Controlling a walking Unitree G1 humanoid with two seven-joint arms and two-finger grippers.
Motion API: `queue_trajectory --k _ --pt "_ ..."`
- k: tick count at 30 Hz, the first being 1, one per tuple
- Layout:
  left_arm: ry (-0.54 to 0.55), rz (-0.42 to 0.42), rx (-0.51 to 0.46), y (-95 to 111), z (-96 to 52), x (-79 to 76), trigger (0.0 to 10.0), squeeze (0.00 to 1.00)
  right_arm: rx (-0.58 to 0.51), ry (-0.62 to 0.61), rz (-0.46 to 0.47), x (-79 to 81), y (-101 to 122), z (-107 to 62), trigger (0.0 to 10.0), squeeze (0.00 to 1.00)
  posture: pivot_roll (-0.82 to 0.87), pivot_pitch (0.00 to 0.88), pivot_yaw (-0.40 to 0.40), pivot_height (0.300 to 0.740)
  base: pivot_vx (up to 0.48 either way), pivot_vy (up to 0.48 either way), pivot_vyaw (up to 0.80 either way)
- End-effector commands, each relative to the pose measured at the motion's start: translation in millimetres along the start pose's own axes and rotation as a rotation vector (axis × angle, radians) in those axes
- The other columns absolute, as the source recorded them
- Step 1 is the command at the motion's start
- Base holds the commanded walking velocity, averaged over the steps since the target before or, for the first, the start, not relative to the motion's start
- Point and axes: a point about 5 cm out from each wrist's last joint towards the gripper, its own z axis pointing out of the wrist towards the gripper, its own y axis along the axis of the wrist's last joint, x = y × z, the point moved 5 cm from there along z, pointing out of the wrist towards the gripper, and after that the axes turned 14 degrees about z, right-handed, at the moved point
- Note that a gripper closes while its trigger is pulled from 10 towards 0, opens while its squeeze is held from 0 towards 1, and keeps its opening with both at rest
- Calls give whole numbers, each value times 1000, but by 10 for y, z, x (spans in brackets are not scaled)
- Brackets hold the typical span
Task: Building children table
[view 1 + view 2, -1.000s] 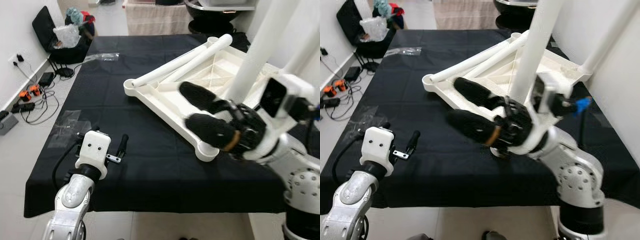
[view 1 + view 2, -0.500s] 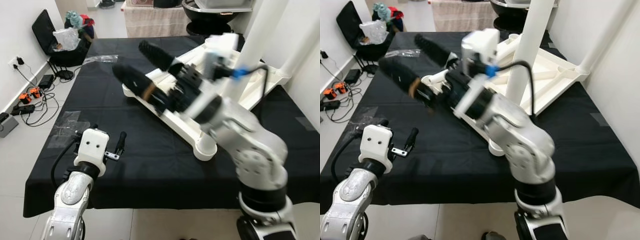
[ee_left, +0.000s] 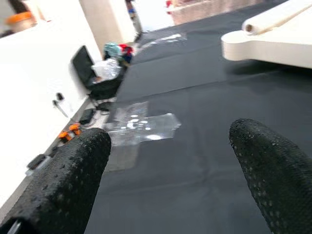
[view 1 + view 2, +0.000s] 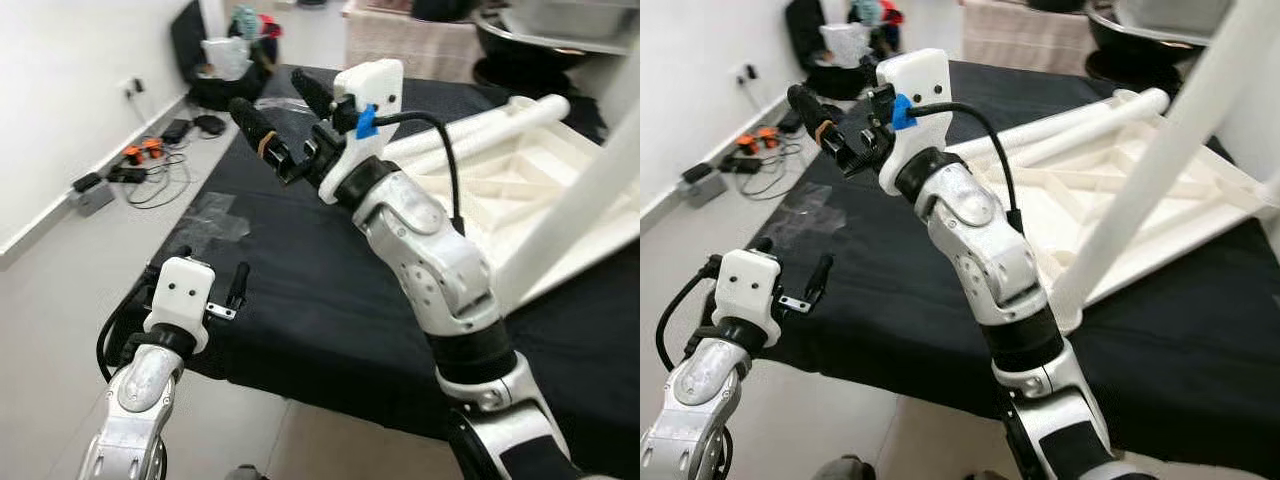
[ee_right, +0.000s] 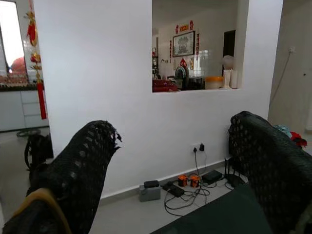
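The white children's table point(image 4: 520, 170) lies upside down on a black cloth point(image 4: 300, 280), two white legs point(image 4: 575, 215) standing up from it and two more legs lying across its frame. My right gripper point(image 4: 282, 112) is raised over the cloth's left part, away from the table and aimed at the wall. It is open with nothing between its fingers point(image 5: 73, 170). My left gripper point(image 4: 237, 288) hovers low at the cloth's near left edge, open and empty. The left wrist view has a table corner point(image 3: 273, 41) far ahead.
A patch of clear plastic film point(image 4: 215, 215) lies on the cloth's left side. On the floor to the left are cables and chargers point(image 4: 140, 165) along the white wall. A black chair with bags point(image 4: 225, 65) stands at the far left corner.
My right arm has swung from above the table frame leftwards, gripper still open. The camera has turned, shifting the whole scene. The left gripper has moved a short way at the same height.
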Motion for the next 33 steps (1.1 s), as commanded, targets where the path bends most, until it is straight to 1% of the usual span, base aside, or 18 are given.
queue_trajectory --k 1,3,4,5,6,9,12,13,14,15,17,21,23,24,25,28,30,33 --pt "1 -2 14 -11 -30 -4 10000 0 12 -61 -43 -82 -60 58 10000 0 35 86 -59 740 0 0 763" --pt "1 -6 16 3 -46 -7 10000 0 78 -145 -51 -219 -179 99 10000 0 36 101 -64 740 0 0 769" --pt "1 -6 16 3 -46 -7 10000 0 78 -145 -51 -219 -179 99 10000 0 36 101 -64 740 0 0 769" --pt "0 -11 18 17 -69 -16 10000 0 120 -228 -48 -373 -266 130 10000 0 38 116 -69 740 0 0 0" --pt "0 -13 19 25 -84 -20 10000 0 139 -262 -55 -444 -301 136 10000 0 40 129 -71 740 0 0 0" --pt "-1 -18 24 40 -116 -27 10000 0 173 -315 -64 -583 -355 142 10000 0 38 148 -73 740 0 0 0" --pt "-2 -21 25 46 -126 -31 10000 0 192 -332 -73 -642 -387 145 10000 0 38 148 -73 740 0 0 0" --pt "-8 -17 17 88 -141 -42 10000 0 218 -357 -75 -730 -432 150 10000 0 36 175 -78 740 0 0 0" --pt "-8 -17 17 88 -141 -42 10000 0 218 -357 -75 -730 -432 150 10000 0 36 175 -78 740 0 0 0" --pt "-14 -33 -15 243 -139 -63 10000 0 266 -403 -94 -881 -472 182 10000 0 34 210 -82 740 0 0 0" --pt "-16 -39 -28 299 -132 -70 10000 0 274 -396 -69 -907 -479 203 10000 0 34 210 -82 740 0 0 0" --pt "-18 -47 -36 338 -126 -79 10000 0 266 -380 -91 -932 -450 219 10000 0 31 220 -85 740 0 0 0" --pt "-31 -54 -38 356 -124 -115 10000 0 311 -387 -210 -1072 -473 173 10000 0 26 228 -83 740 0 0 0" --pt "-31 -54 -38 356 -124 -115 10000 0 311 -387 -210 -1072 -473 173 10000 0 26 228 -83 740 0 0 0" --pt "-39 -57 -36 356 -129 -131 10000 0 361 -419 -243 -1197 -536 108 10000 0 25 230 -83 740 0 0 0" --pt "-43 -58 -33 351 -131 -140 10000 0 402 -447 -276 -1292 -589 51 10000 0 25 230 -83 740 0 0 0" --pt "-49 -55 -30 351 -140 -150 10000 0 467 -519 -316 -1457 -679 -61 10000 0 34 224 -87 740 0 0 0" --pt "-53 -52 -24 364 -151 -156 10000 0 532 -549 -336 -1543 -780 -140 10000 0 37 225 -86 740 0 0 0"
